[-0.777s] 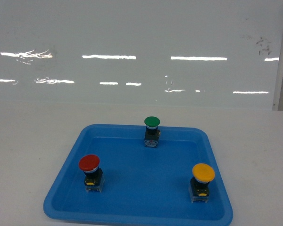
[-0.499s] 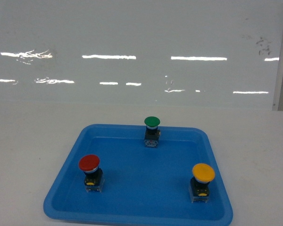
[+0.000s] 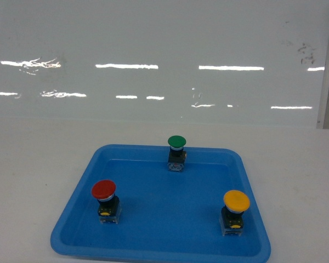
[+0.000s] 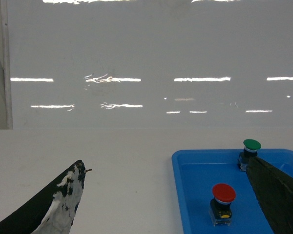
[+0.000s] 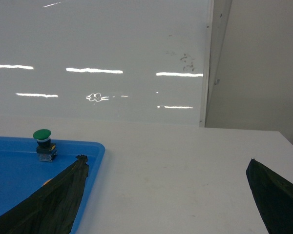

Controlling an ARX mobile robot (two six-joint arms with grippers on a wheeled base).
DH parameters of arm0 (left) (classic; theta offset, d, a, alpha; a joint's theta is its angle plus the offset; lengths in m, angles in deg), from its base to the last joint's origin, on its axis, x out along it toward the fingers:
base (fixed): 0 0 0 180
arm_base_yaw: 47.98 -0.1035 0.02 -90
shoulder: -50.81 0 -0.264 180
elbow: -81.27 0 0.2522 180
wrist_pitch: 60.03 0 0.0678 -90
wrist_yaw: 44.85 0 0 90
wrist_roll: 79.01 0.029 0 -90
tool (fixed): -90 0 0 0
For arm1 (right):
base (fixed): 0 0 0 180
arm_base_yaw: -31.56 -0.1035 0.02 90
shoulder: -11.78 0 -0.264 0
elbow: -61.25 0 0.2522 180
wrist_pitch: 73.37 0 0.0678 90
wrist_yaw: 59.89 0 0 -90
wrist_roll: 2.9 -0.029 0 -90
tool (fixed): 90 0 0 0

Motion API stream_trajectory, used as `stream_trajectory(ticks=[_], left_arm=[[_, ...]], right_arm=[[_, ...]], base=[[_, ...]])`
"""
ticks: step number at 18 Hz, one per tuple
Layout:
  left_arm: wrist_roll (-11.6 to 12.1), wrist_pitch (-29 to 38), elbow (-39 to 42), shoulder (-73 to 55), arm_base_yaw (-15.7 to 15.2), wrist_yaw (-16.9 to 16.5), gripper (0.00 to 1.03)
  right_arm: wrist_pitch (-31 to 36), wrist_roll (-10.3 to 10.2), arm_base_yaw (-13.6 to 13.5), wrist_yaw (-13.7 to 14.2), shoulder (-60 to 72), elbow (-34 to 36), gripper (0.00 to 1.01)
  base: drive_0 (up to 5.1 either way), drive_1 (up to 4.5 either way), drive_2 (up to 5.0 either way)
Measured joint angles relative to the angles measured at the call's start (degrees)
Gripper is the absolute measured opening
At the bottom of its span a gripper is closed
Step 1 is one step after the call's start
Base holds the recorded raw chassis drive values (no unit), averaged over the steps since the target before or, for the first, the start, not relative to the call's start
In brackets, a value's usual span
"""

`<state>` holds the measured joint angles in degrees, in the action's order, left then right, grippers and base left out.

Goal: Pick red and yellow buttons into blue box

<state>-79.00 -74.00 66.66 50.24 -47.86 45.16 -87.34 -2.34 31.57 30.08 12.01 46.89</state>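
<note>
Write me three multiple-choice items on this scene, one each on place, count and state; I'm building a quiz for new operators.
1. Where does the green button stand in the blue tray?
A. near the far rim
B. front left corner
C. outside it

2. How many buttons stand in the tray?
A. two
B. three
C. four

3. What is the left hand doing?
A. gripping the red button
B. open, holding nothing
C. pressing the yellow button

Answers: 1 A, it stands by the tray's far edge; 2 B, red, yellow and green caps show; 3 B, its fingers stand wide apart, touching no button.
</note>
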Motion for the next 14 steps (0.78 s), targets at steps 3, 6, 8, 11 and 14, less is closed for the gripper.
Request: stream_trajectory(ticks=[3, 6, 8, 11, 14], left_arm=[[0.0, 0.0, 0.0, 0.0, 0.0, 0.0, 0.98], [0.0, 0.0, 0.0, 0.0, 0.0, 0.0, 0.98], [0.0, 0.0, 0.0, 0.0, 0.0, 0.0, 0.98], [0.0, 0.0, 0.0, 0.0, 0.0, 0.0, 0.98], [0.0, 0.0, 0.0, 0.0, 0.0, 0.0, 0.98]], right_arm=[[0.0, 0.0, 0.0, 0.0, 0.0, 0.0, 0.98], [0.3, 0.0, -0.1, 0.0, 0.2, 0.0, 0.98], [2.8, -1.4, -1.3, -0.5, 8.1, -2.4, 0.98], [9.2, -1.2, -6.6, -0.8, 21.2, -10.1, 0.98], [9.7, -0.5, -10.9, 0.1, 35.4, -16.1, 0.98]], base=[[0.0, 0.00, 0.0], [0.0, 0.00, 0.0], [0.0, 0.00, 0.0], [0.0, 0.00, 0.0], [0.0, 0.00, 0.0]])
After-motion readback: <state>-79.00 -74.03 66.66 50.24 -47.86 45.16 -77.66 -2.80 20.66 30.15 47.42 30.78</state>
